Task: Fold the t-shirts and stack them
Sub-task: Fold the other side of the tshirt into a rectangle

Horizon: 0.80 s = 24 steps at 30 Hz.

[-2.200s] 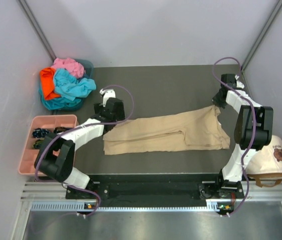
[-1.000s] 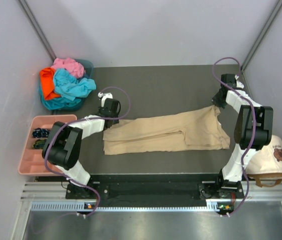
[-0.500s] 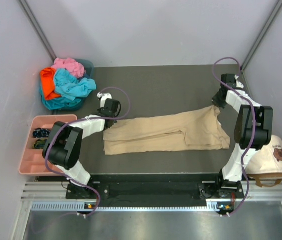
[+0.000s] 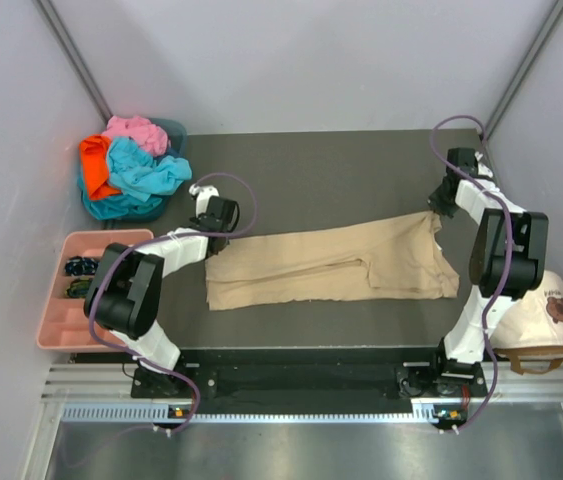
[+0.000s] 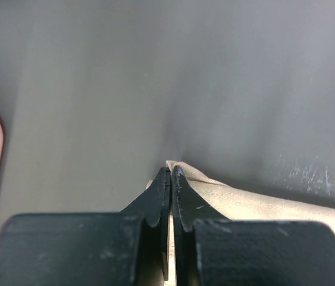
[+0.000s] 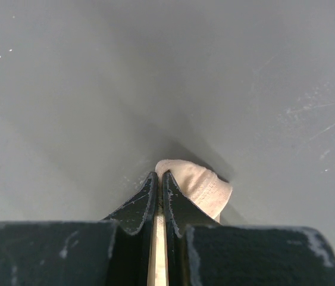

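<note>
**While Both Grippers Pinch the Tan Shirt, the Folding Has Hardly Begun**

Since no shirt lies folded anywhere, I think the job is near its start. The tan t-shirt (image 4: 341,262) lies in the middle of the table (image 4: 341,170). It is long and a bit wrinkled, and it runs from 9 o'clock to 3 o'clock.

The left gripper (image 5: 171,173) is squeezed tight on the shirt's far corner at the 9 o'clock end. The right gripper (image 6: 159,176) is squeezed tight on a bunched bit of hem at about 2 o'clock.

No neat stack shows yet. The turquoise shirt (image 4: 141,170), the orange shirt (image 4: 93,160) and the pink shirt (image 4: 133,130) sit in a messy heap at 10 o'clock. All three need folding and stacking, and so does the tan one.
</note>
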Motion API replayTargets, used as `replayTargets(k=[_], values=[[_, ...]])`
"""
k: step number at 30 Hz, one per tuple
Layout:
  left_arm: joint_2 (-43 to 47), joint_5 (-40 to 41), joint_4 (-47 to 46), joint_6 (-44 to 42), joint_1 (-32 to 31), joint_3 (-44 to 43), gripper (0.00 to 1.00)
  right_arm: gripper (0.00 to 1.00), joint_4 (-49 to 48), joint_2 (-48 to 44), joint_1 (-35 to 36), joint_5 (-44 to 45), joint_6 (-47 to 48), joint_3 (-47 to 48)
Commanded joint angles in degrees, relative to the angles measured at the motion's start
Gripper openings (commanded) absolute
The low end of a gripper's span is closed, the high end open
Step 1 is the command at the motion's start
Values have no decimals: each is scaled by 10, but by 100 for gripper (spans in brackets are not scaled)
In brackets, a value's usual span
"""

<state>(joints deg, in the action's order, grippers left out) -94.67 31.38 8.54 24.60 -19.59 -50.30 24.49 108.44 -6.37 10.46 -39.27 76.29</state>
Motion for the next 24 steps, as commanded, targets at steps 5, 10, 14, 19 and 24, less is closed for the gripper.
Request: replayTargets(k=[5,10,14,19,24], values=[[14,49,9,-10,18,-45,0,0,-8,5,-18,13,-5,48],[5,54,4,-20,22,-64,0,0,-5,9,-22,15,-6,60],[-11,55,-4,-27,25,-74,0,0,-3,15,-28,14,-6,70],[-33,61,-7,-34,31,-91,0,0,1,24,-32,12,-5,83],[-46,62,-12,-35,35,-98,0,0,1,27,-36,11,-5,86]])
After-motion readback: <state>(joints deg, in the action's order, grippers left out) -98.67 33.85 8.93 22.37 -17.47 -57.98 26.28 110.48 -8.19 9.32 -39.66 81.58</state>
